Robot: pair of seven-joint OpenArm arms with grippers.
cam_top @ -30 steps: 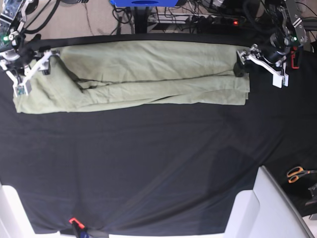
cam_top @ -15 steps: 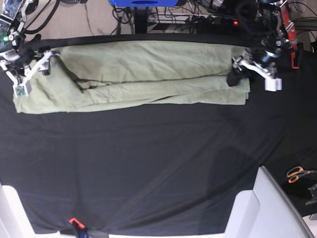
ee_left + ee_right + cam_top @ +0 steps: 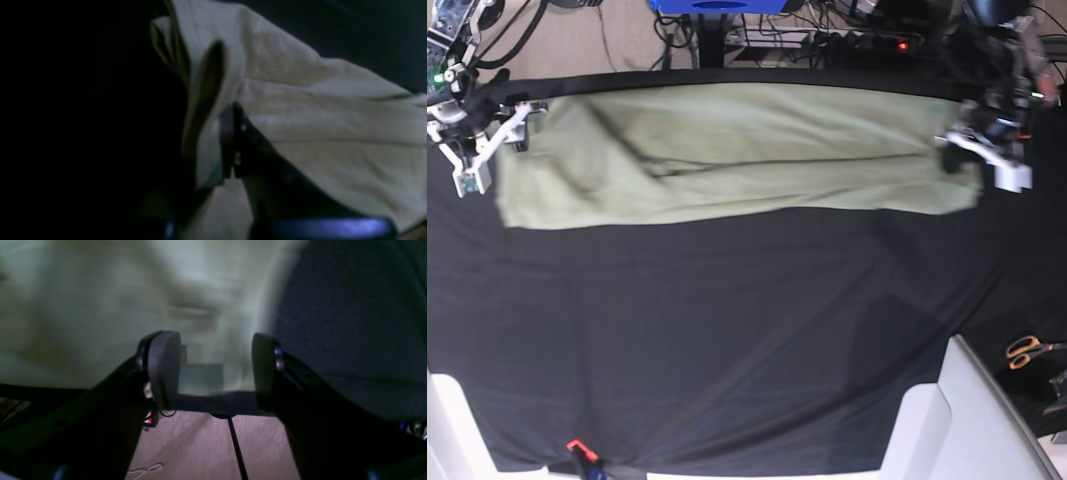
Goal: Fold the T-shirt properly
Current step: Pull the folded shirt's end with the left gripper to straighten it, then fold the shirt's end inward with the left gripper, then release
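Observation:
The pale sage-green T-shirt (image 3: 737,150) lies as a long folded strip across the far part of the black table cover (image 3: 747,330). My left gripper (image 3: 972,165) is at the strip's right end and is shut on a fold of the shirt. The left wrist view shows the cloth (image 3: 317,126) pinched in that gripper (image 3: 227,146). My right gripper (image 3: 495,150) is open and empty at the shirt's left edge. In the right wrist view its gripper (image 3: 213,370) has the jaws wide apart, with blurred shirt (image 3: 116,300) beyond them.
Orange-handled scissors (image 3: 1027,350) lie at the right edge. White blocks stand at the near right (image 3: 967,420) and near left (image 3: 447,430) corners. A red clip (image 3: 577,445) sits at the near edge. Cables and a power strip (image 3: 867,40) lie beyond the far edge.
My left gripper closed on the shirt's right end and moved right, dragging the whole strip to the right and stretching it flatter. The right gripper stayed put, and the shirt slid out from under it.

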